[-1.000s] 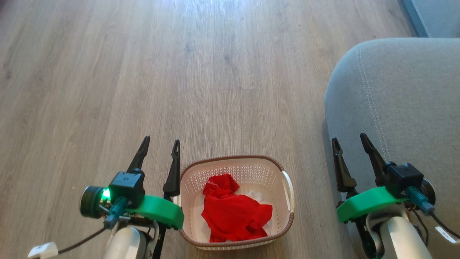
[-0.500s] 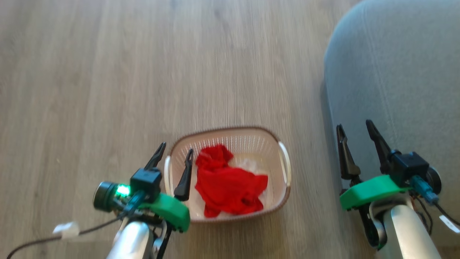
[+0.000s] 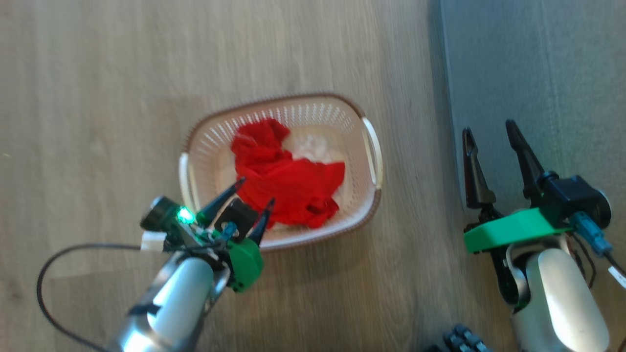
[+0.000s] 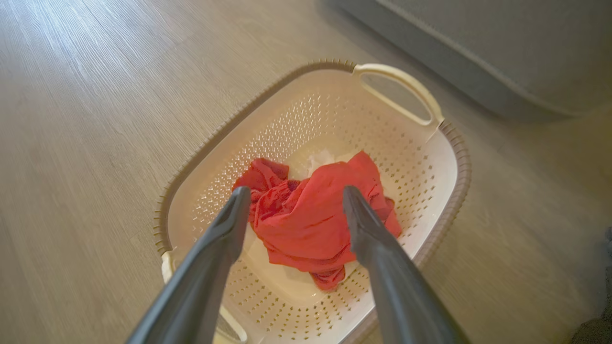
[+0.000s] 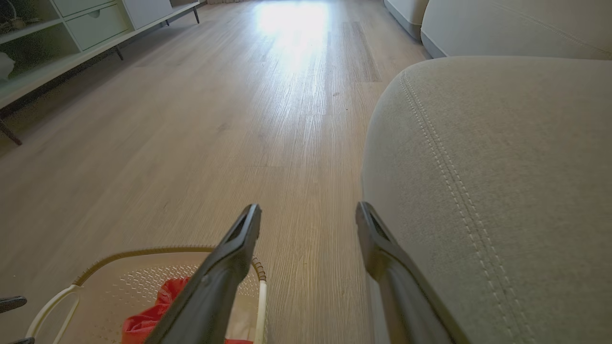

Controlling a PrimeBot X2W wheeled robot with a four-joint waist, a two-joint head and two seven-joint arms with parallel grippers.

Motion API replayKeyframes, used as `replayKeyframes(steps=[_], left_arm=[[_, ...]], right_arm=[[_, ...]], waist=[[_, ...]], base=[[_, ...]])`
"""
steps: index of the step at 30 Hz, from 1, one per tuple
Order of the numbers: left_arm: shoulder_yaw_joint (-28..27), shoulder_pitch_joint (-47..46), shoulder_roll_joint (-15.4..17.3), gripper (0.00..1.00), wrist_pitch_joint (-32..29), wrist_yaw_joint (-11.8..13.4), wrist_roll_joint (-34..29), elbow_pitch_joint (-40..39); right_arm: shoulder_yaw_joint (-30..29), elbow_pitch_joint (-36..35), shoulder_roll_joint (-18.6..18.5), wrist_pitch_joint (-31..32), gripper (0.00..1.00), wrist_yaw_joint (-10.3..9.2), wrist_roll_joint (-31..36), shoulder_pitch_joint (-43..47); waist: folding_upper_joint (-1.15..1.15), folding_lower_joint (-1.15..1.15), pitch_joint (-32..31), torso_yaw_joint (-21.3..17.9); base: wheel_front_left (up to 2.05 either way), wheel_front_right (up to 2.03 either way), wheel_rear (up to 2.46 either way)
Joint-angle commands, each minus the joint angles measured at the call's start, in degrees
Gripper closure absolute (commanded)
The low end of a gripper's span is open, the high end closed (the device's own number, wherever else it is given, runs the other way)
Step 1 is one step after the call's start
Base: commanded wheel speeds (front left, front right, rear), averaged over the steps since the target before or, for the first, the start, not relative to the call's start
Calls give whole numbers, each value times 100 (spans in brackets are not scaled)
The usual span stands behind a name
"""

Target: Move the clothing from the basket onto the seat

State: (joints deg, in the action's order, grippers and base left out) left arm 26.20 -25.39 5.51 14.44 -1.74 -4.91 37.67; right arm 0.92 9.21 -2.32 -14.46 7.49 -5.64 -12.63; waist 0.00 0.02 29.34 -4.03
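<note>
Left arm's in. My left gripper (image 3: 257, 190), which sat beside the small cream perforated plastic basket (image 3: 293, 97) a second ago, has swung over its near rim. Its jaws are spread wide with nothing between them, aimed at the crumpled bright red clothing (image 3: 286, 176). (The head tipped down too, so the whole view slid.) That red heap still lies in the basket on a plain white piece (image 3: 313, 144), and nothing is on the large grey upholstered seat (image 3: 538, 73) yet. Meanwhile my right gripper (image 3: 488, 127) hangs splayed and empty by the seat's edge. I reckon the first grab comes next.
</note>
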Motion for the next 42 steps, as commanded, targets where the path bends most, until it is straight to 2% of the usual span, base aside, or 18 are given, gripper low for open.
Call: replayKeyframes(steps=[1,13,24,28,35,36,37,42], left_arm=[[-40,-193,147,0,56,44,-95,29],[722,-1710,452,0,56,-73,-437,1605],[1180,-2707,696,0,56,-333,-626,2906],[1296,-2985,653,0,-106,-393,-650,3419],[1381,-3017,543,0,-341,-503,-541,3571],[1396,-3020,528,95,-367,-517,-519,3581],[1409,-3028,519,100,-372,-528,-496,3589],[1426,-3015,524,100,-363,-556,-324,3614]], right_arm=[[164,-215,-55,-54,0,0,-48,-50],[358,-718,-55,-54,0,0,-388,-217],[639,-992,-55,-54,0,0,-710,-339],[675,-1030,-55,-54,0,0,-767,-302],[656,-1073,-55,-54,0,0,-796,-272],[654,-1078,-55,-54,0,0,-801,-266],[654,-1079,-55,-54,0,0,-803,-262],[680,-1036,-55,-54,0,0,-819,-343]], waist=[[0,-2,521,-307],[0,-2,1604,-847],[0,-2,2124,-1309],[0,-2,2232,-1391],[0,-2,2304,-1395],[0,-2,2312,-1390],[0,-2,2319,-1387],[0,-2,2309,-1366]], base=[[0,0,0],[0,0,0],[0,0,0],[0,0,0],[0,0,0],[0,0,0],[0,0,0],[0,0,0]])
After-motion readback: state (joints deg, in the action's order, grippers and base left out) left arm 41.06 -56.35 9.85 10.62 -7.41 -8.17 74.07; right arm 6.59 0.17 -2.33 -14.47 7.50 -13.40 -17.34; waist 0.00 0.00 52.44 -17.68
